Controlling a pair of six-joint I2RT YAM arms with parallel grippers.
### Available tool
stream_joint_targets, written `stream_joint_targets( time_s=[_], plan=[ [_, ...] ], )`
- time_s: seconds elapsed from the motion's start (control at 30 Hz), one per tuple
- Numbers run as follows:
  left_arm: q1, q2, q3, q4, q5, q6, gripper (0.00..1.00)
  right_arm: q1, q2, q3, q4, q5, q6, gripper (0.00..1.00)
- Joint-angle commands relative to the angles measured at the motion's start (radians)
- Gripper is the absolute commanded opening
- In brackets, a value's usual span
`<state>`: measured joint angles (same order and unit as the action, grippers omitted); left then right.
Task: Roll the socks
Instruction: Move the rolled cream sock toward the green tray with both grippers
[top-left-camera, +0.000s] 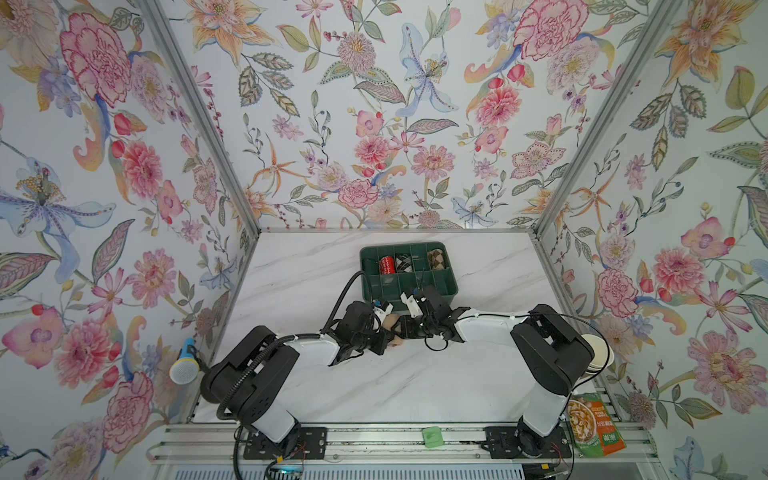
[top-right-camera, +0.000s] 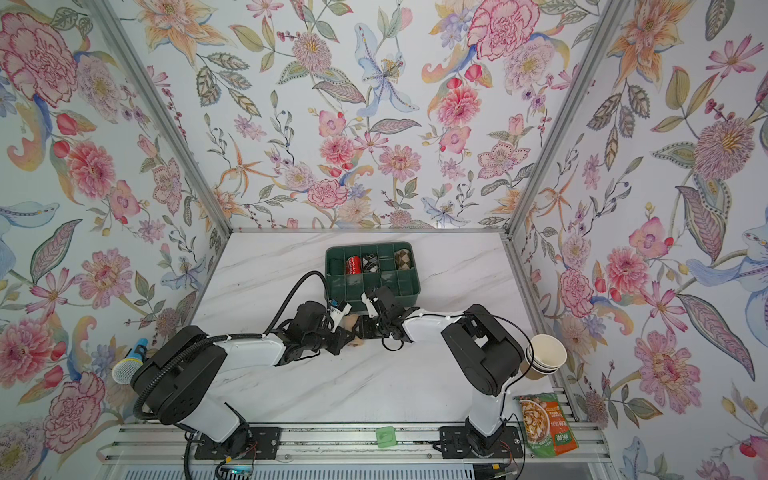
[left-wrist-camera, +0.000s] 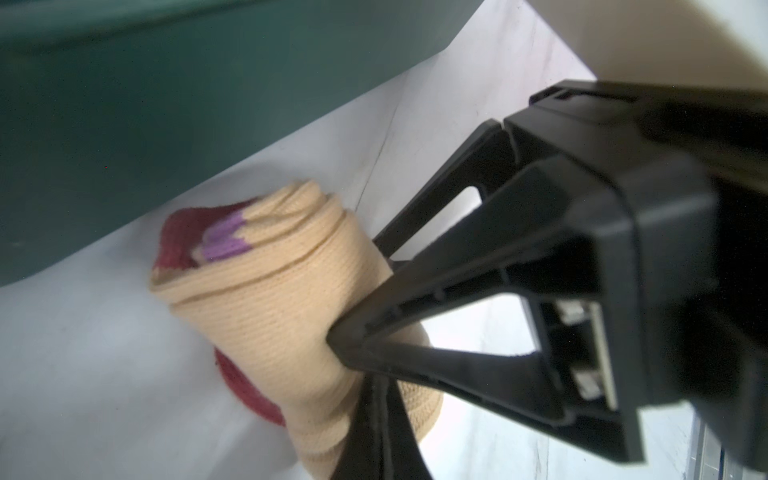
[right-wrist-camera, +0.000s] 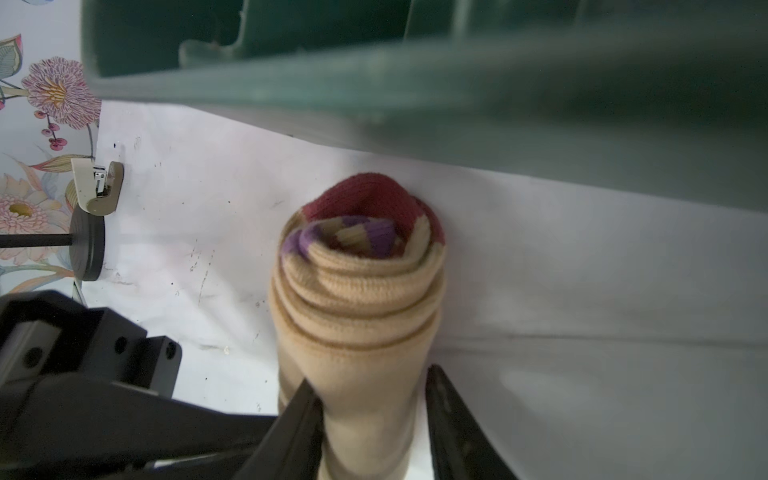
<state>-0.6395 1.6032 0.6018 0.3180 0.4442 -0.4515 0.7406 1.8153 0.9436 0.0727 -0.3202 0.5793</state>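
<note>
A beige sock roll (right-wrist-camera: 357, 299) with a red and purple core lies on the marble table just in front of the green box (right-wrist-camera: 457, 83). In both top views only slivers of the roll (top-left-camera: 392, 322) (top-right-camera: 351, 321) show between the two wrists. My right gripper (right-wrist-camera: 370, 376) is open, one finger touching the roll and the other a little off it. Seen from the left wrist, the right gripper (left-wrist-camera: 361, 291) straddles the roll (left-wrist-camera: 270, 291). My left gripper (left-wrist-camera: 376, 399) is shut against the roll's lower end; whether it pinches fabric is hidden.
The green divided box (top-left-camera: 440, 297) holds a red roll (top-left-camera: 386, 264), a plaid roll (top-left-camera: 402, 263) and a brown argyle roll (top-left-camera: 435, 258). A blue microphone (top-left-camera: 185, 365) stands at the left wall. Stacked paper cups (top-left-camera: 598, 351) and a snack packet (top-left-camera: 594, 424) sit at the right.
</note>
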Motion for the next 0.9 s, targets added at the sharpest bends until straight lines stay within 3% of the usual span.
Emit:
stream_joint_targets(
  time_s=[0.0,0.27,0.87],
  plan=[
    [0.026,0.078,-0.051,-0.169,-0.107,0.028,0.0,0.017,0.038,-0.008,-0.104,-0.033,-0.015,0.45],
    [0.033,0.084,-0.053,-0.167,-0.103,0.029,0.0,0.013,0.051,0.007,-0.091,-0.057,-0.012,0.53],
    [0.057,0.11,-0.078,-0.138,-0.092,0.016,0.0,0.024,0.107,0.094,-0.133,-0.046,-0.03,0.58]
  ],
)
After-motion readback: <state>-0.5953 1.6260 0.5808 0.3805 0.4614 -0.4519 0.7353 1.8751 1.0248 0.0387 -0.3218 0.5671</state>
